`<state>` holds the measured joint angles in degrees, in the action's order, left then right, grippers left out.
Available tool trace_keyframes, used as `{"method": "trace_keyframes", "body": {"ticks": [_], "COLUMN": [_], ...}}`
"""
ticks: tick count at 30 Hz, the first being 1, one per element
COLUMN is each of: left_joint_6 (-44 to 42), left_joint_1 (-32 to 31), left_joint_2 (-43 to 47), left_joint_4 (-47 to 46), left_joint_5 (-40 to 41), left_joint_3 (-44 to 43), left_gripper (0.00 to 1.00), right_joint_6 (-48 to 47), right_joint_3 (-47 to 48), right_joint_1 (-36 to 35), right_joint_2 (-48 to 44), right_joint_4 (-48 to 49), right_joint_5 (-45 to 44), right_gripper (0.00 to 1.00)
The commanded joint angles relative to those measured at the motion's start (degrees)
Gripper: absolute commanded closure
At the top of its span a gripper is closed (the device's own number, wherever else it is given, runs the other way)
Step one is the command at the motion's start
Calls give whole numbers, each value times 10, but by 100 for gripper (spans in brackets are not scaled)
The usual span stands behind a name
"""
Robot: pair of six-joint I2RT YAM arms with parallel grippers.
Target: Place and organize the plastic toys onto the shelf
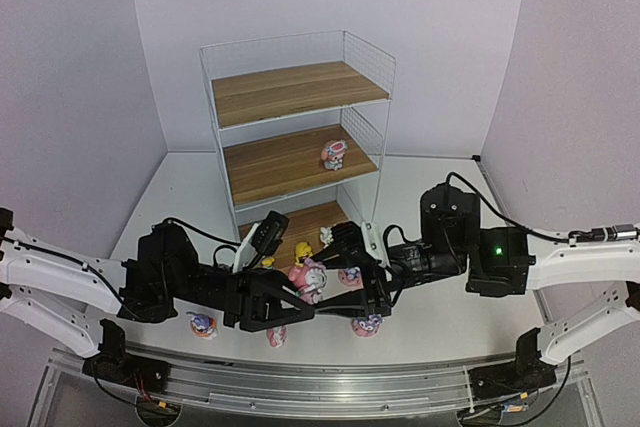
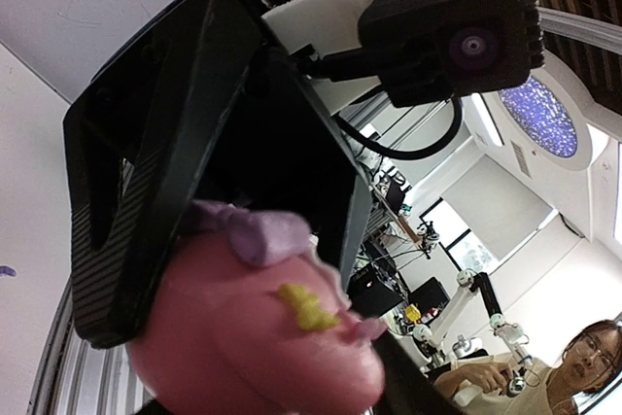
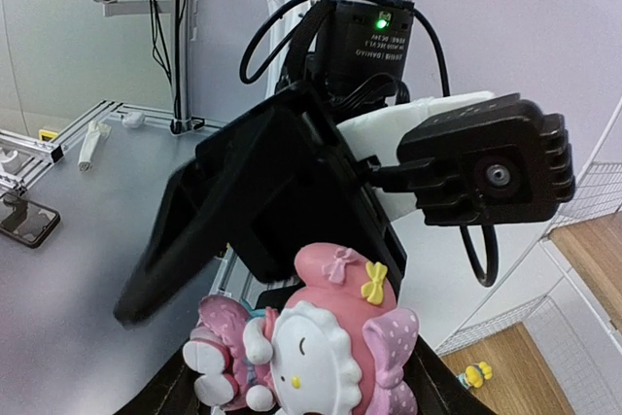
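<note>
Pink and white, the bonneted cat figurine (image 1: 307,275) hangs in the air between the two arms, just in front of the shelf (image 1: 290,92) and above the bench (image 1: 180,197). The right end effector (image 1: 323,283) comes at it from the right with its fingers partly closed, one on each flank of the toy, gripping it; in the right wrist view the figurine fills the bottom of the frame, face and yellow bow turned to the lens. The left end effector (image 1: 292,289) meets it nose to nose from the other side. The toy's pink back presses right up against the left wrist camera, yet I cannot tell whether those fingers have clamped on it or only stand beside it.

A second pink-and-white figure (image 1: 334,154) stands on the middle board of the shelf, towards its right end. Three purple bunnies (image 1: 202,325) sit on the bench under the arms, apart from one another.
</note>
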<state>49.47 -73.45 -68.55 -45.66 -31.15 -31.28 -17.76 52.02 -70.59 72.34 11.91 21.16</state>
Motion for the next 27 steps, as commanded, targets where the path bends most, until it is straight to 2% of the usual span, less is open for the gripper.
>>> {"method": "trace_keyframes", "body": {"ticks": [1,3,6,10,16,18,21,23,24,25,27], "left_joint_6": [-2,-4,-5,-2,3,6,8,3,-1,-13,-58], "left_joint_1": [1,1,1,1,1,2,2,2,3,3,2], "left_joint_2": [28,31,32,29,34,36,38,41,44,47,55], "left_joint_4": [-49,-50,-30,-23,2,10,20,23,28,41,89], "left_joint_5": [-11,-12,-3,8,32,37,45,49,52,57,77], "left_joint_3": [-17,-18,-25,-33,-35,-35,-34,-31,-32,-34,-49], "left_gripper": [41,38,43,63,80,86,99,100,100,100,100], "right_joint_6": [-31,-34,-39,-47,-62,-64,-61,-52,-48,-38,-7], "right_joint_3": [16,16,18,19,21,27,23,18,16,14,13], "right_joint_1": [1,1,1,1,1,1,1,1,1,1,1], "right_joint_2": [4,4,5,10,10,9,1,-9,-14,-21,-33], "right_joint_4": [-51,-53,-53,-55,-73,-91,-99,-101,-102,-102,-102], "right_joint_5": [19,13,10,11,18,21,19,16,14,8,-20], "right_gripper": [75,75,75,75,74,65,44,31,19,11,9]}}
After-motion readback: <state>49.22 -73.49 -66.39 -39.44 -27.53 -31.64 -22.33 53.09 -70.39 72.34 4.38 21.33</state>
